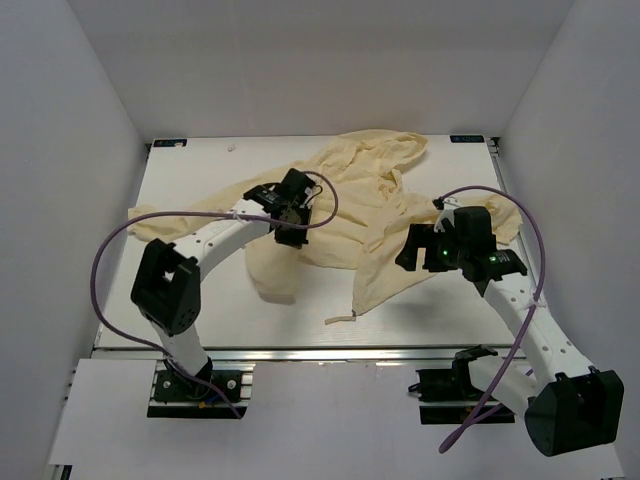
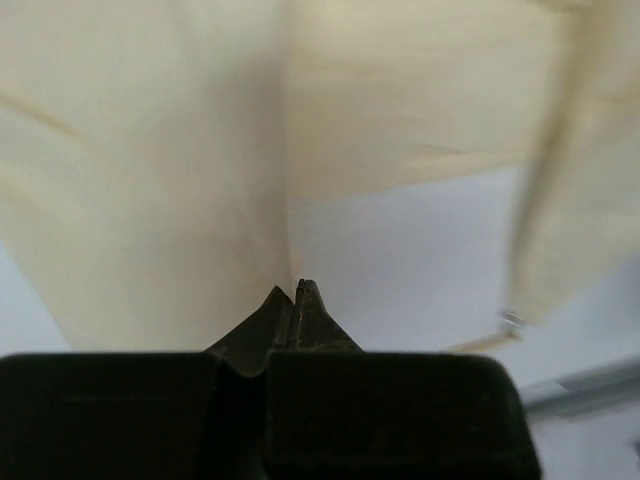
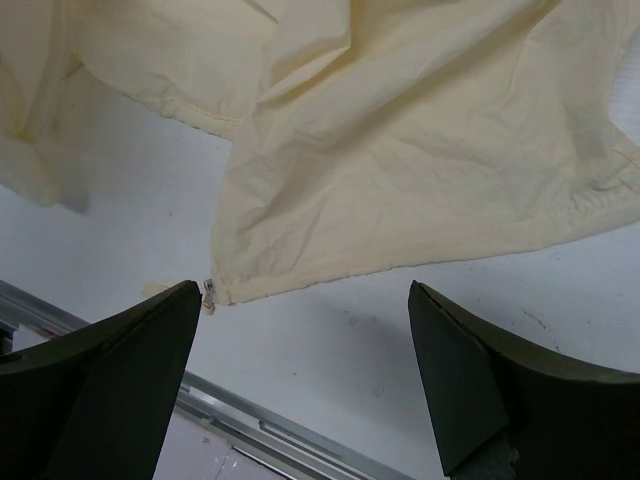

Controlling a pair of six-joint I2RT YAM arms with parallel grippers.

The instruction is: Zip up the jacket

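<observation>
The cream jacket (image 1: 360,200) lies spread open across the back half of the white table (image 1: 200,310). My left gripper (image 1: 291,236) sits over the jacket's left front panel (image 2: 150,180). In the left wrist view its jaws (image 2: 293,290) are shut, and the panel's front edge runs straight down into the tips. A small metal zipper piece (image 2: 512,320) shows at the corner of the other panel. My right gripper (image 1: 410,252) hangs open (image 3: 302,285) above bare table, just below the right panel's hem (image 3: 420,230). The zipper end (image 3: 209,292) lies by its left fingertip.
An aluminium rail (image 1: 330,352) runs along the table's front edge, and also appears in the right wrist view as a rail (image 3: 260,420) below the jaws. White walls (image 1: 60,150) enclose the table on three sides. Purple cables (image 1: 110,250) loop off both arms.
</observation>
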